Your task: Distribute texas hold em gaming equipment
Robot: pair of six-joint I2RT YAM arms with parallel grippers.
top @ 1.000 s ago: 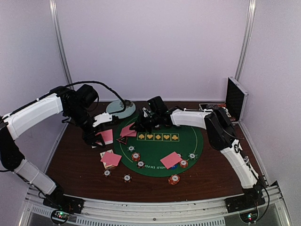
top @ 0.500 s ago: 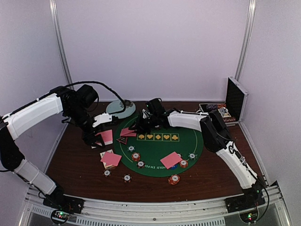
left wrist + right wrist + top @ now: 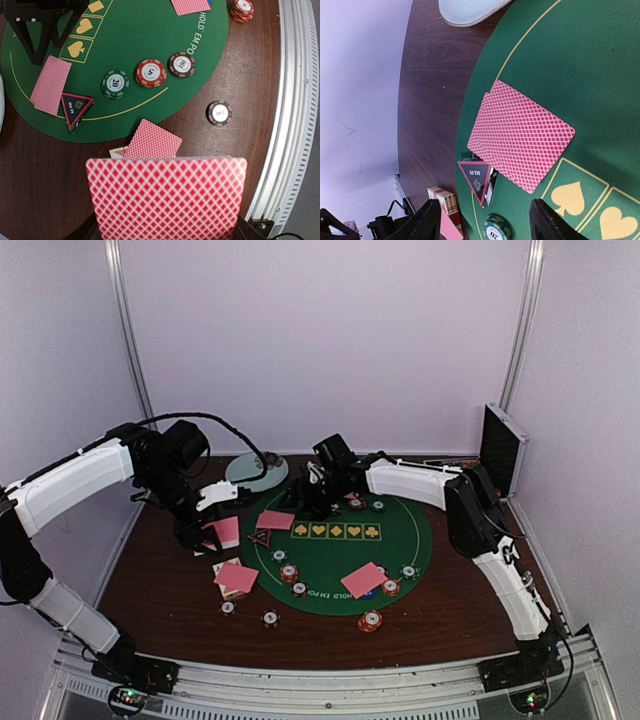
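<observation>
My left gripper (image 3: pixel 212 531) is shut on a stack of pink-backed cards (image 3: pixel 166 197) held over the brown table left of the green mat (image 3: pixel 400 530); the cards hide its fingertips. My right gripper (image 3: pixel 487 225) hangs open over the mat's left part, fingers (image 3: pixel 427 222) wide apart with nothing between them. Just in front of it two overlapping cards lie flat on the mat, beside the red-black triangle marker (image 3: pixel 476 177). A green chip (image 3: pixel 115 84), a red chip (image 3: pixel 151 73) and a dark chip (image 3: pixel 182 64) lie in a row on the mat.
A pale plate (image 3: pixel 256 470) sits behind the mat at the left. The metal case (image 3: pixel 500 450) stands open at the back right. More cards (image 3: pixel 362 579) and chips (image 3: pixel 370 621) lie along the mat's near edge, with a card box (image 3: pixel 228 568) and card (image 3: pixel 154 142) on the table.
My right gripper has opened and let go of the card, which now lies flat on the mat's left part; the gripper has moved only slightly to the right. The left arm has not moved.
</observation>
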